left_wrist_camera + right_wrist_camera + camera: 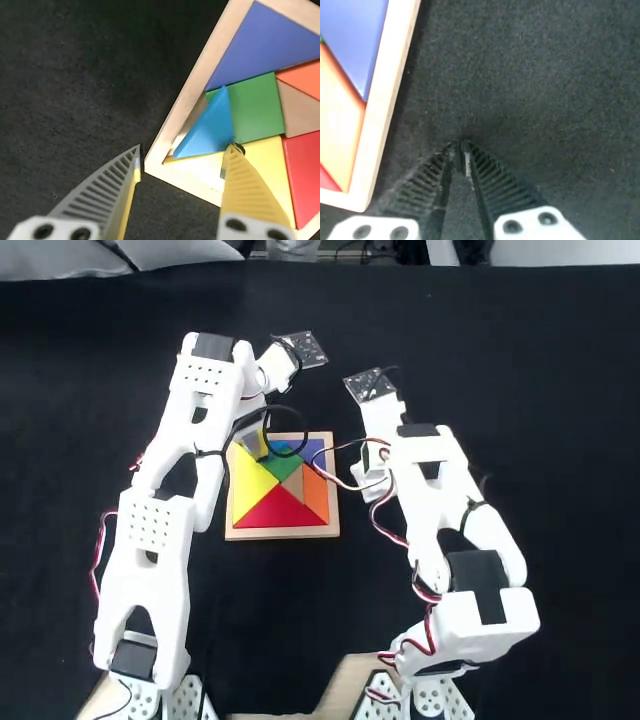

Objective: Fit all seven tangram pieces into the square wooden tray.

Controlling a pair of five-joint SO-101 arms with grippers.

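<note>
The square wooden tray (283, 531) lies mid-table and holds blue (270, 40), green (255, 107), orange (302, 77), tan (300, 112), yellow (270, 160) and red (302, 175) pieces lying flat. A light blue triangle (207, 127) sits tilted in the tray's corner, one edge raised on the green piece. My left gripper (183, 148) hovers open over that corner, one finger outside the rim and the other by the triangle's tip. My right gripper (459, 147) is shut and holds nothing, low over the black cloth beside the tray's rim (385, 100).
Black cloth covers the table around the tray. Two small square boards sit on the arms beyond the tray. Cables loop over the tray's far side (285, 435). Both arm bases stand at the near edge.
</note>
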